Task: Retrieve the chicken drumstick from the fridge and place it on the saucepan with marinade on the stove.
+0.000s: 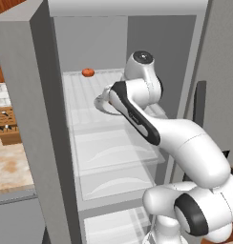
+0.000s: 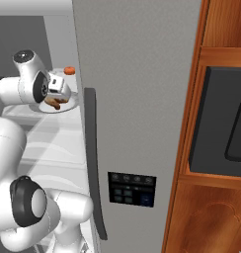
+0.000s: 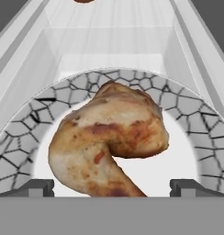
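Observation:
The fridge [image 1: 37,119] stands open, and my arm reaches onto its upper clear shelf. There the golden-brown chicken drumstick [image 3: 109,137] lies on a white plate with a grey cracked-stone rim [image 3: 22,133]. My gripper [image 3: 114,187] hovers open just above the drumstick, one fingertip on each side of it, gripping nothing. From the right base view the drumstick [image 2: 53,103] and the plate [image 2: 69,105] sit under my hand. The saucepan and the stove are out of view.
A small red-orange round item [image 1: 88,72] sits further back on the same shelf. More clear shelves [image 1: 113,152] lie below. The shut fridge door [image 2: 142,99] with its dark handle [image 2: 91,158] is on my right, a wooden cabinet [image 2: 191,207] beyond it.

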You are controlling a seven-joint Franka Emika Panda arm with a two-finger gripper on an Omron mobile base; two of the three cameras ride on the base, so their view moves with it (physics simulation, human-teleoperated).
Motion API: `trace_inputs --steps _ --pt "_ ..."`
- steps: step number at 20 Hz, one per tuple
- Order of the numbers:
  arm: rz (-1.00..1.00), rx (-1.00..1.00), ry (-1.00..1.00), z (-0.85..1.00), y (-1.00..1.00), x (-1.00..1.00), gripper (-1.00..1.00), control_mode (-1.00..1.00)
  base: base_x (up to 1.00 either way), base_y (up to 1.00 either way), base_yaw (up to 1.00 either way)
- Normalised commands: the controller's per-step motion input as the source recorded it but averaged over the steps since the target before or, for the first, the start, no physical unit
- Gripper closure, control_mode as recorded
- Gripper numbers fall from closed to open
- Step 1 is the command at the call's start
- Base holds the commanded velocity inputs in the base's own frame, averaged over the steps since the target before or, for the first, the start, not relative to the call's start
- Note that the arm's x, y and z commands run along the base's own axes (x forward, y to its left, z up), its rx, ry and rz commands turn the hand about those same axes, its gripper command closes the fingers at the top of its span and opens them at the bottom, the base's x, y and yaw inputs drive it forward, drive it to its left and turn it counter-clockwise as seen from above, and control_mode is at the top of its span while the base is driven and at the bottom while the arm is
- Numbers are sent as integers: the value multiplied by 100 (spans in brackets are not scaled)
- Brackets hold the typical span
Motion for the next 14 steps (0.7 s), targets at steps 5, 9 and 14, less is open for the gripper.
trace_inputs --steps 5,9,14 --pt "1 0 0 -14 5 13 -100 -100 0 0 0" --pt "0 0 0 -14 8 4 -100 -100 0 0 0" --pt "1 0 2 -13 6 0 -100 -100 0 0 0"
